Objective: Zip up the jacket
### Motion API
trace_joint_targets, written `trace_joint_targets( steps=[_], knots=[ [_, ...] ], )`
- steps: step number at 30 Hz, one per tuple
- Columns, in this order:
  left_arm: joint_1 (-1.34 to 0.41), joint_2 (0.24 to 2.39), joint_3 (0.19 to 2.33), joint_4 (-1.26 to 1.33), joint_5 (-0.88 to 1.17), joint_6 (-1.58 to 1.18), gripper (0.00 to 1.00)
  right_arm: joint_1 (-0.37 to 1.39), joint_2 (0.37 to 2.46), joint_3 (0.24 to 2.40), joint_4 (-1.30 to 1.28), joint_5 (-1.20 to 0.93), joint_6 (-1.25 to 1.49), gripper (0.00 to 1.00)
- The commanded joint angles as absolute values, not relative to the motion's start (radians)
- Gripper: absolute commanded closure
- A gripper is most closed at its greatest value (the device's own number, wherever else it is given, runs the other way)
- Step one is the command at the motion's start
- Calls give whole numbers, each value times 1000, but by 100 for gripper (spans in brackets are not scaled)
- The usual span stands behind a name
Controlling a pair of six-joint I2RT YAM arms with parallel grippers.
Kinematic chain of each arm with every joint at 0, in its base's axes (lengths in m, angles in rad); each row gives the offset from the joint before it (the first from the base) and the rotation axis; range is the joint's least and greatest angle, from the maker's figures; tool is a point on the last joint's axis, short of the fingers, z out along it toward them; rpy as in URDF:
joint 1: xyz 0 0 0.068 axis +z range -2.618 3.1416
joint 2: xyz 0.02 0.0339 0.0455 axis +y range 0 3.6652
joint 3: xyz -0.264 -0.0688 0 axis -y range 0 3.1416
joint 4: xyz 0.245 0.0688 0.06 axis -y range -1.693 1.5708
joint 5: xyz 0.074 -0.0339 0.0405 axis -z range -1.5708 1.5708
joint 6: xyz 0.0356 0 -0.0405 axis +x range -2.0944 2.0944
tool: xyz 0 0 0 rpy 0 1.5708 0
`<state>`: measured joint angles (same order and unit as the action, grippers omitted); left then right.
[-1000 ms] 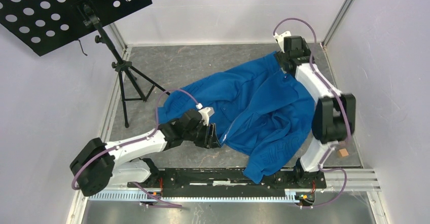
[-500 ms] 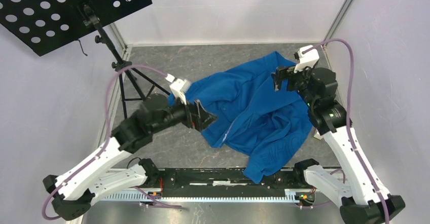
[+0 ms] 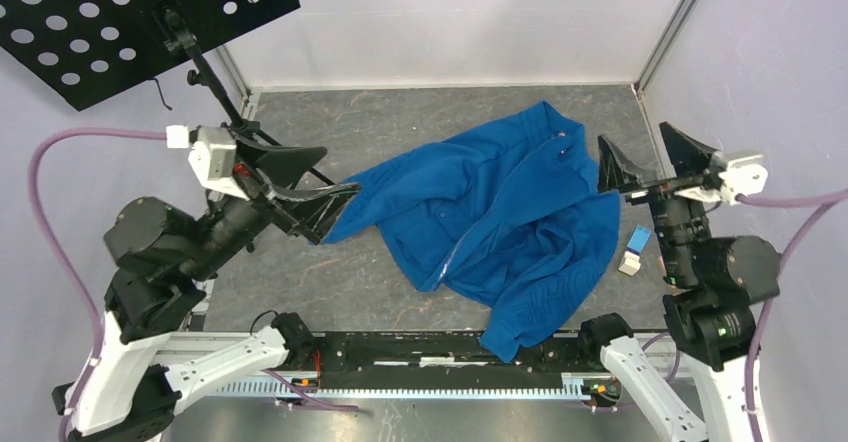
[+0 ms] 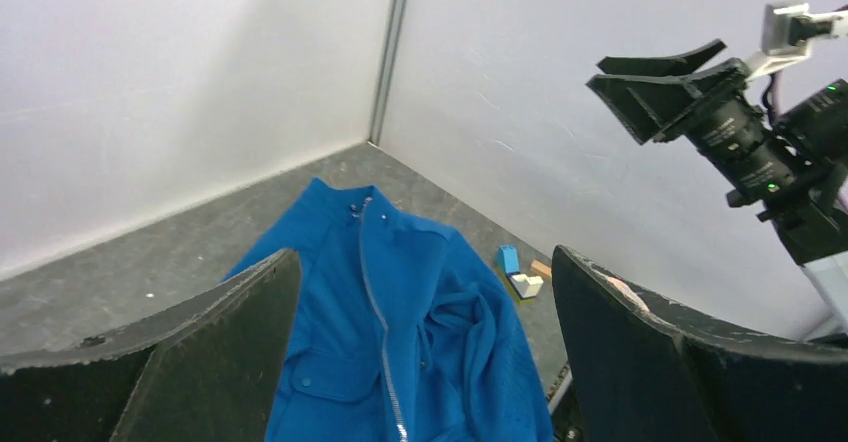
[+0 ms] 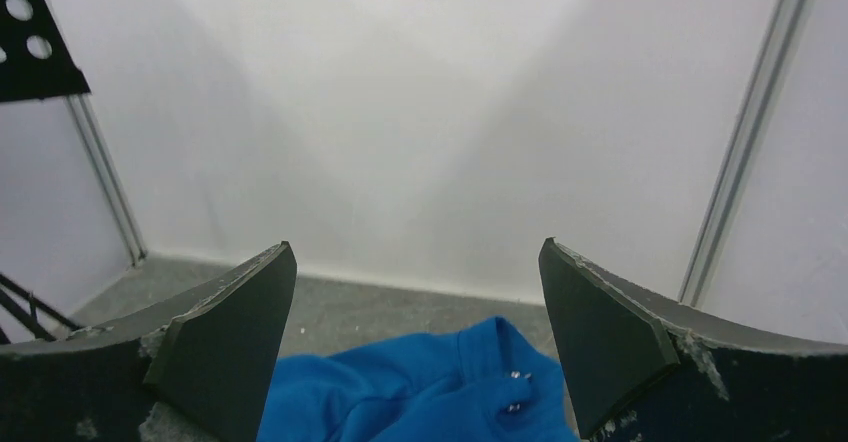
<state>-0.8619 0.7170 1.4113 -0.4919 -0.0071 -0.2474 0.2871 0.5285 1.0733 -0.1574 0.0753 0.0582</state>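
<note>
Well to the left of the jacket (image 3: 500, 212), a black perforated music stand (image 3: 140, 12) stands on its tripod. The left tool (image 3: 335, 172) hangs above the table (image 3: 400, 122) just beside the jacket's left sleeve, jaws spread wide and gripping nothing; its wrist view looks between them onto the garment. The jacket lies rumpled and front-up on the grey table, collar at its far right end, one sleeve trailing to the near edge. The light zipper (image 4: 378, 332) runs from the collar down the front; whether it is closed along its full length cannot be told. The right tool (image 3: 638, 152) hovers just right of the collar, clear of the fabric, jaws spread wide and empty. Small blocks (image 3: 632, 252), one blue and one white, lie on the table just right of the jacket's right edge.
</note>
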Motion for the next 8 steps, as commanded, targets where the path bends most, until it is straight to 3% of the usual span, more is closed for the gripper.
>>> trace_joint_targets(
  steps=[1,8],
  knots=[
    [-865,681,1436,-495,-73,-124,0,285,467,1045,-78,140,43,2],
    [-865,658,1443,-512,-112,-97,0,286,410,973,-18,172,27,2]
  ],
)
